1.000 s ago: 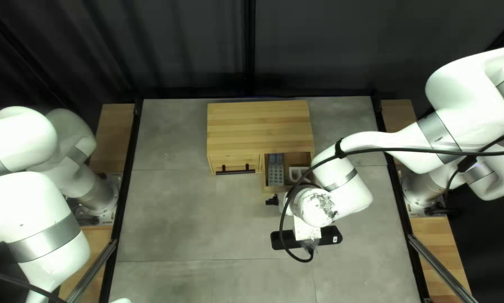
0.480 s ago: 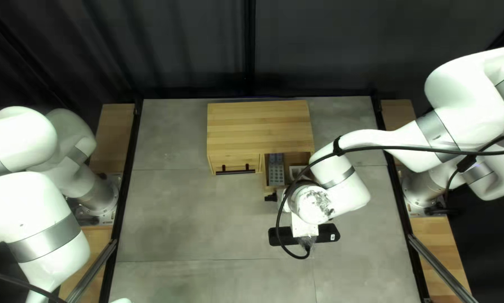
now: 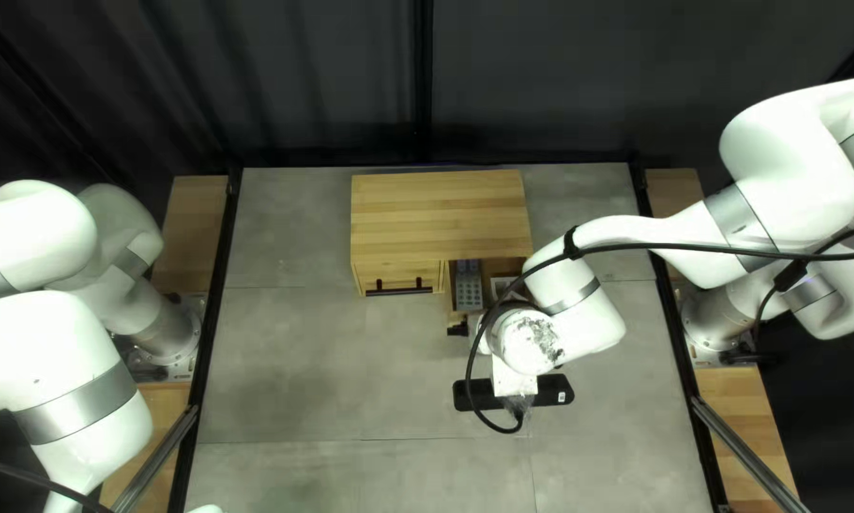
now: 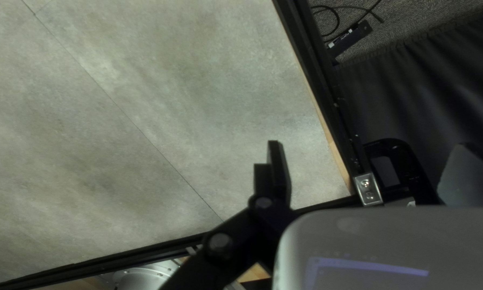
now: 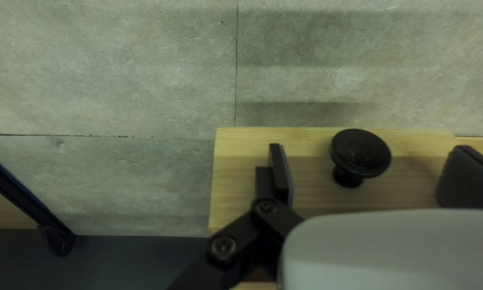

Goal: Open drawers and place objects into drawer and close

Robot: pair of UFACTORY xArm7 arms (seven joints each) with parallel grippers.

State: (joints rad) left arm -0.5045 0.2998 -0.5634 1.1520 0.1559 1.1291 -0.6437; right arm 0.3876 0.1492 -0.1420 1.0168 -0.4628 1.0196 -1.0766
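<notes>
Right wrist view: drawer knob [image 5: 361, 153] between right jaws (wide apart).

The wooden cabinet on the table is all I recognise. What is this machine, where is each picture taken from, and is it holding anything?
These are two white robot arms, the left one and the right one, each ending in a two-fingered gripper. One picture looks down at a slant over the table; the other two come from cameras on the arms' wrists.

The cabinet has a closed drawer with a dark bar handle and an open drawer containing a grey dotted item and something white, partly hidden.

Neither arm holds anything. The left gripper is open above the table. The right gripper is open too, with a round black knob between its fingers, not pinched.
</notes>
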